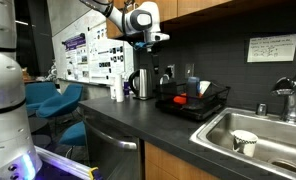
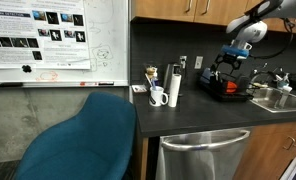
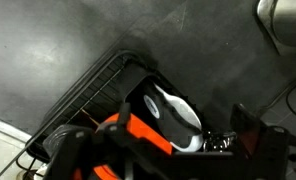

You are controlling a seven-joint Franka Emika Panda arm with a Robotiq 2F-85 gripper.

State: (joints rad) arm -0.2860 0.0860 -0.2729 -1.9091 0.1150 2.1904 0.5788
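Observation:
My gripper (image 1: 149, 44) hangs open in the air above the black wire dish rack (image 1: 216, 106) on the dark counter; it also shows in an exterior view from farther off (image 2: 231, 56). In the wrist view the rack's rim (image 3: 88, 92) runs across the middle. Inside it lie an orange item (image 3: 138, 130) and a white-and-black rounded object (image 3: 174, 114). The two dark fingers (image 3: 256, 140) stand wide apart at the bottom edge, and the gripper (image 3: 168, 152) has nothing between them. It touches nothing.
A steel kettle (image 1: 141, 84) stands beside the rack, with small bottles and a white mug (image 2: 158, 97) further along. A sink (image 1: 273, 128) with a cup (image 1: 244, 142) and a faucet (image 1: 287, 98) lies past the rack. Blue chairs (image 2: 83, 140) stand off the counter's end.

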